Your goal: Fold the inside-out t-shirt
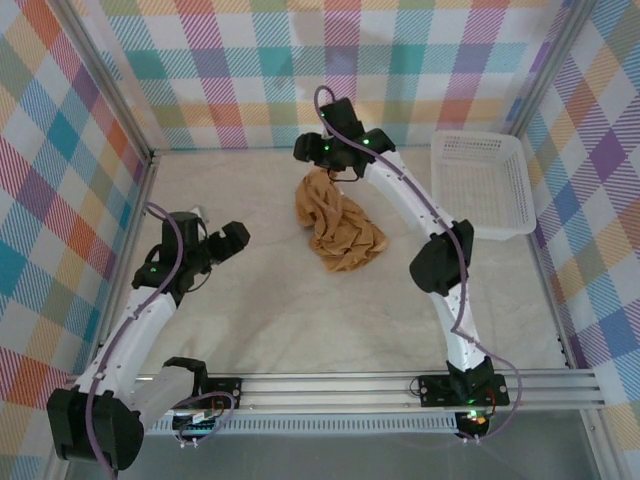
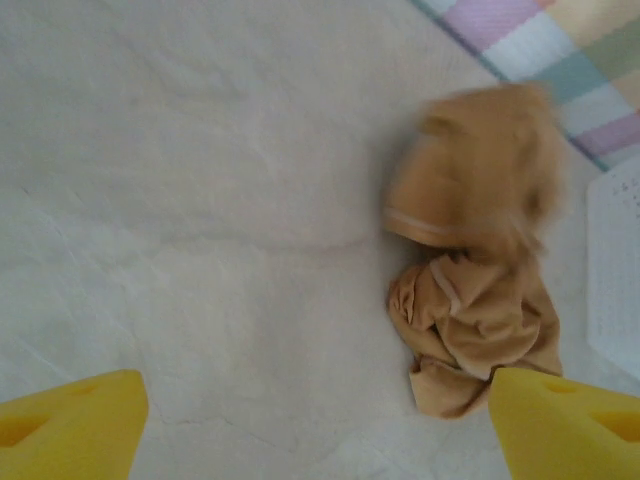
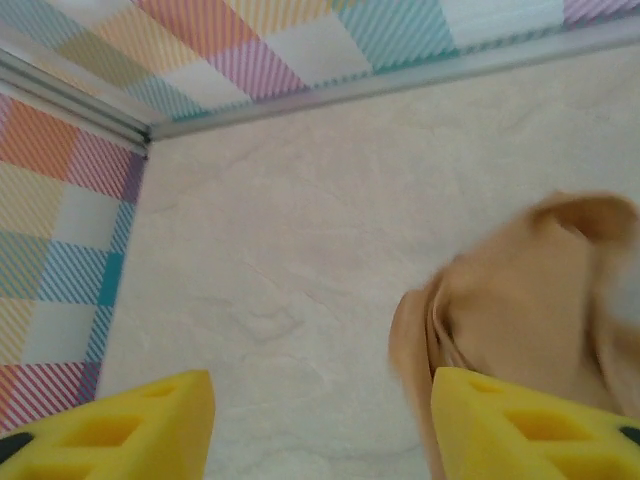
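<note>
Right claw [image 1: 327, 168] is hovering over the far middle of the table [image 1: 270, 320], its yellow fingers [image 3: 110, 430] spread wide and pinching nothing, though cloth is showing just beside one of them. Left claw [image 1: 230, 240] is moving well off to the side, likewise gaping (keeping clear, I'd guess). A white basket [image 1: 480, 185] is sitting apart by the right wall. The inside-out t-shirt [image 1: 340, 235] is lying bunched just beneath the right claw, its upper part blurred, its pale seams [image 2: 425, 225] facing outward. It isn't spread flat yet, so folding is hardly beginning; finding a hem looks like the next need.
</note>
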Available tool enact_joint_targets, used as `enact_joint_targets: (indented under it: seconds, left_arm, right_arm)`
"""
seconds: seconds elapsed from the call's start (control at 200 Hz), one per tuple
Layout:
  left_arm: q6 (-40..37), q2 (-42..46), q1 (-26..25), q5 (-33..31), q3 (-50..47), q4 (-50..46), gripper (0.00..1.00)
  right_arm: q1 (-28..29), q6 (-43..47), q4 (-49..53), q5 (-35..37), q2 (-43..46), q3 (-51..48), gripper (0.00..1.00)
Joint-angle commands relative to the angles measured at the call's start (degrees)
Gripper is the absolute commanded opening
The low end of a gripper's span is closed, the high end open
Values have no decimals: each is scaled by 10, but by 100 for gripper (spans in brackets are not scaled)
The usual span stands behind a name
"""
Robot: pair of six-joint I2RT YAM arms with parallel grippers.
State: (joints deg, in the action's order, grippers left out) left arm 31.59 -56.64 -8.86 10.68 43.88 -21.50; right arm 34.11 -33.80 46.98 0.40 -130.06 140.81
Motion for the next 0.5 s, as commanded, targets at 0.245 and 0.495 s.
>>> enact_joint_targets:
  seconds: [0.245, 0.495]
  left_arm:
    - [41, -155, -106, 35, 11, 157, 86]
    - [55, -365, -160, 52, 134, 196, 73]
  right_arm:
    - [-64, 36, -70, -59, 220, -432, 64]
    - [-121, -1, -160, -132, 271, -647, 57]
